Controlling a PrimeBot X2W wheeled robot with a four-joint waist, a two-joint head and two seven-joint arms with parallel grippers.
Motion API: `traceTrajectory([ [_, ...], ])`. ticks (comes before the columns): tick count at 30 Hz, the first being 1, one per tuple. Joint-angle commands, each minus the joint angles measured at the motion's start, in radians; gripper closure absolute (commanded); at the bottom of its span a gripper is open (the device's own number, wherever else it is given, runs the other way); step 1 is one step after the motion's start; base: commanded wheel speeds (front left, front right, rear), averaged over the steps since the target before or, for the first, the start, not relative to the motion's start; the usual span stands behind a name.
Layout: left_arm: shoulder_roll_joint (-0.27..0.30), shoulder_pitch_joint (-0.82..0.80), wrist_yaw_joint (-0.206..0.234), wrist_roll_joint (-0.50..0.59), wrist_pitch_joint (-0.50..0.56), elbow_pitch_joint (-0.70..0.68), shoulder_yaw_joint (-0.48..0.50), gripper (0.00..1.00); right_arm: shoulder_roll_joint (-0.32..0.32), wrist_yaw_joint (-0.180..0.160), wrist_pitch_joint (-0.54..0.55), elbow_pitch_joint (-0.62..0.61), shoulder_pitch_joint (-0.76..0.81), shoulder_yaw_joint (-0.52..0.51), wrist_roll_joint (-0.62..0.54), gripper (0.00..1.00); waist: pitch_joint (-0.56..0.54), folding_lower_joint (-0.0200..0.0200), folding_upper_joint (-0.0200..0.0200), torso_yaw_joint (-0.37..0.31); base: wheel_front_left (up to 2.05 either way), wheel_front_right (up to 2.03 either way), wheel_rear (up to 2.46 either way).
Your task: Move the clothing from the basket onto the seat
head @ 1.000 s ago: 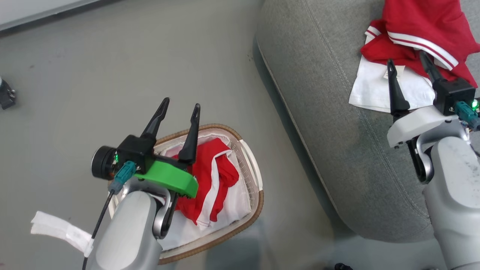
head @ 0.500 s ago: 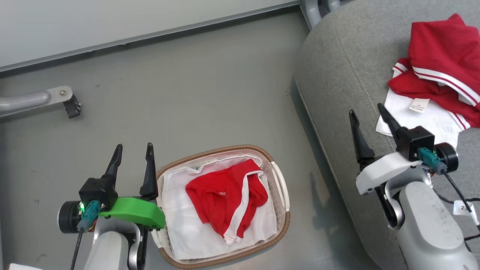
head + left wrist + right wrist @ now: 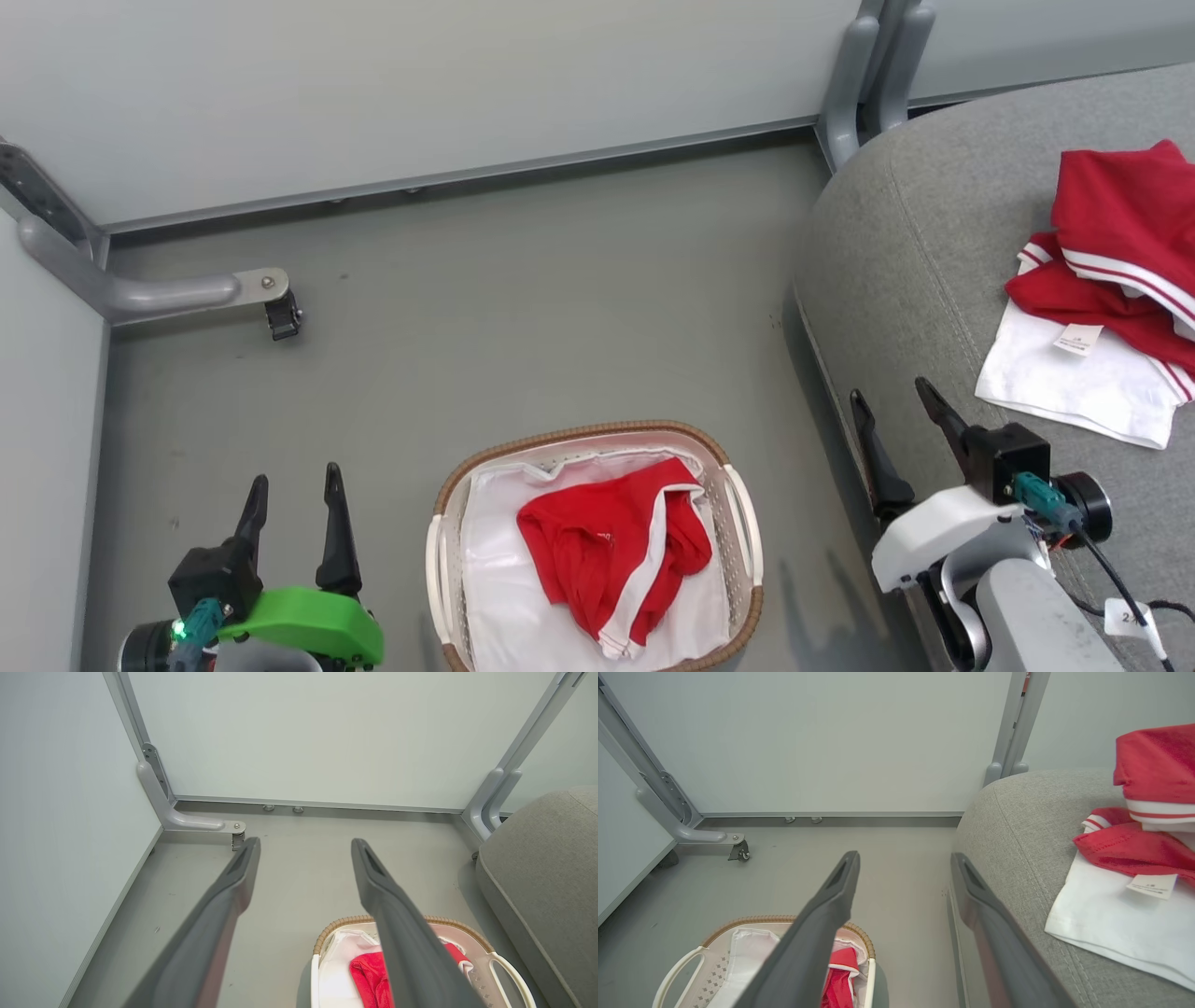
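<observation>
basket [image 3: 747,523]: white perforated plastic, slight gloss, brown woven rim. liner [image 3: 495,579] inside: thin white cloth. clothing [image 3: 597,560]: soft matt red fabric, white trim. seat [image 3: 896,280] at 3 o'clock: coarse grey woven upholstery, stitched seams. floor [image 3: 523,308]: smooth matt grey. frame leg [image 3: 168,294] at 10 o'clock: grey metal, satin finish.

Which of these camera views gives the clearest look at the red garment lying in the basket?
The head view: the red garment lies fully visible from above in the basket. Both wrist views catch a red patch at the bottom edge, partly behind a finger.
</observation>
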Motion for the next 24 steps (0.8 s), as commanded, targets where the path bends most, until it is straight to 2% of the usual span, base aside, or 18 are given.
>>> traceTrajectory([
  [1,0.001,0.027,0.008,-0.005,-0.001,-0.007,-0.001,0.00,0.000,-0.001,-0.004,0.001,0.028,-0.005,0.000,0.00,-0.041,0.0001,0.0000,0.019,0.00,0.00,0.00],
  [15,0.001,0.103,0.014,-0.040,-0.001,-0.030,-0.009,0.00,0.018,-0.001,-0.004,-0.010,0.112,-0.022,-0.005,0.00,-0.076,0.0001,0.0000,0.025,0.00,0.00,0.00],
  [24,0.001,0.028,0.001,-0.055,-0.001,0.004,-0.098,0.00,0.021,-0.001,-0.004,-0.036,0.049,-0.006,0.003,0.00,0.001,0.0001,0.0000,0.002,0.00,0.00,0.00],
])
